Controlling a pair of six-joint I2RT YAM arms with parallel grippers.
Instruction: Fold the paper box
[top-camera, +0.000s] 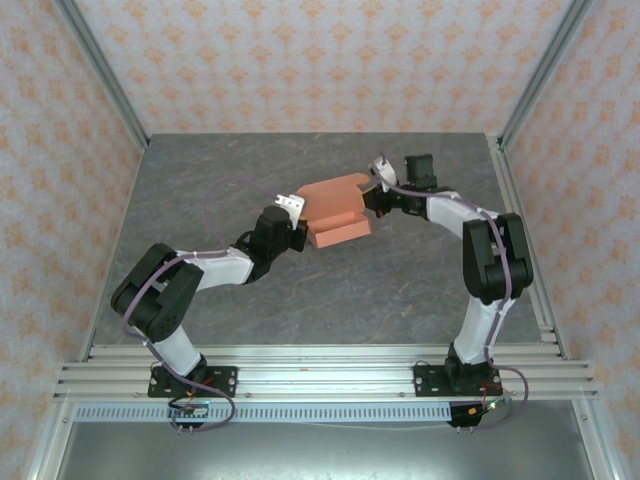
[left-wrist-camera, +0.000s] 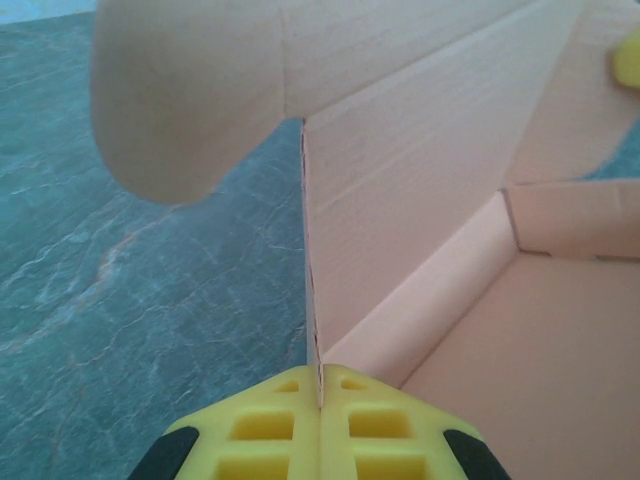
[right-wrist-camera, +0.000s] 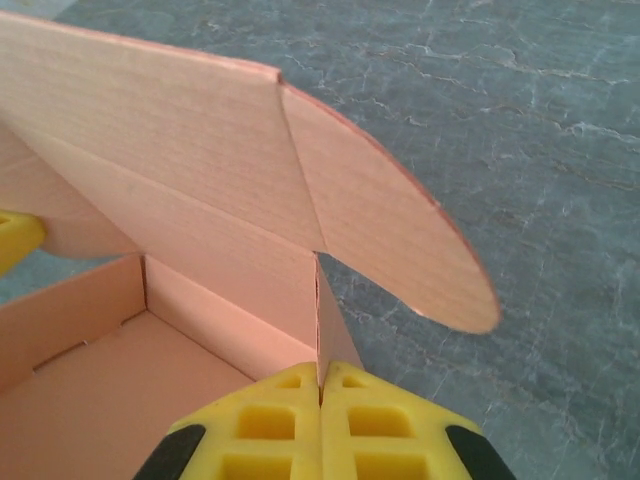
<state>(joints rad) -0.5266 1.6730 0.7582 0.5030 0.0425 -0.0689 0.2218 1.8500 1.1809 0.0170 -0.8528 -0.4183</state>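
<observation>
Paper box (top-camera: 335, 212), salmon-orange card, partly formed, is being shown resting near the middle of the grey table (top-camera: 420, 290). Its lid panel (right-wrist-camera: 150, 130) is being presented raised above the open tray. The box is being gripped from both ends. The left gripper (left-wrist-camera: 320, 395) is being pressed fully shut on the thin upright edge of the side wall nearest the left arm, with the card being pinched between the yellow fingers (left-wrist-camera: 260, 430). The right gripper (right-wrist-camera: 320, 385) is likewise being clamped shut on the edge of the opposite side wall. A rounded tab (right-wrist-camera: 400, 240) at the lid's end is being displayed projecting out over the table.
</observation>
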